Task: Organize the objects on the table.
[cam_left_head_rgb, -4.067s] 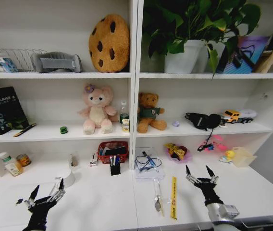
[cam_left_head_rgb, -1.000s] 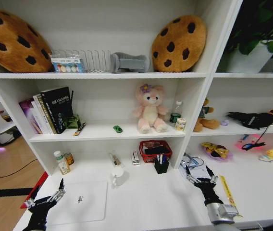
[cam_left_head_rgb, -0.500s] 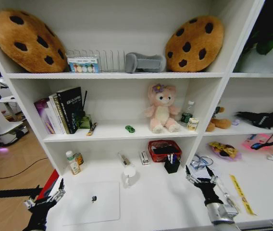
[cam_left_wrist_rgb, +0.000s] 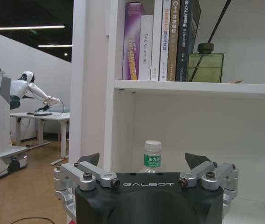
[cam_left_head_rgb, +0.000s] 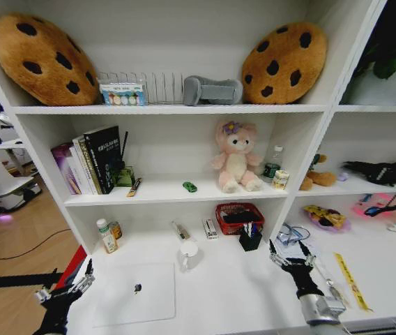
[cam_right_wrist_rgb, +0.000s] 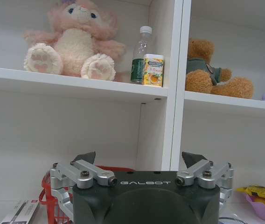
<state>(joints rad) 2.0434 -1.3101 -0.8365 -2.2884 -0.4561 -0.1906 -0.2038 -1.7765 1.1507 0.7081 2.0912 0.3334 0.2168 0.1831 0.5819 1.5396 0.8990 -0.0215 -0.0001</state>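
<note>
The slim white laptop [cam_left_head_rgb: 134,293] lies closed and flat on the white table [cam_left_head_rgb: 219,296], at its left end. Just left of it my left gripper [cam_left_head_rgb: 65,283] hangs open over the table's left corner. A white-capped bottle [cam_left_head_rgb: 105,236] stands behind the laptop; in the left wrist view the bottle [cam_left_wrist_rgb: 152,150] shows beyond the open left gripper [cam_left_wrist_rgb: 142,159]. A tiny green toy car [cam_left_head_rgb: 189,186] sits on the shelf above. Pens stand in a black holder [cam_left_head_rgb: 249,238]. My right gripper [cam_left_head_rgb: 287,248] is open and empty above the table's right part, also the right gripper [cam_right_wrist_rgb: 139,157].
A red basket [cam_left_head_rgb: 238,216], a white mug [cam_left_head_rgb: 188,251] and a small box [cam_left_head_rgb: 209,228] stand at the table's back. Books [cam_left_head_rgb: 90,159], a pink plush [cam_left_head_rgb: 234,157] and cookie cushions [cam_left_head_rgb: 39,57] fill the shelves. A yellow ruler [cam_left_head_rgb: 350,272] lies at right.
The whole picture has slid right since four seconds ago, so the camera moved left along the table, bringing the laptop into view. Both grippers hold the same open pose.
</note>
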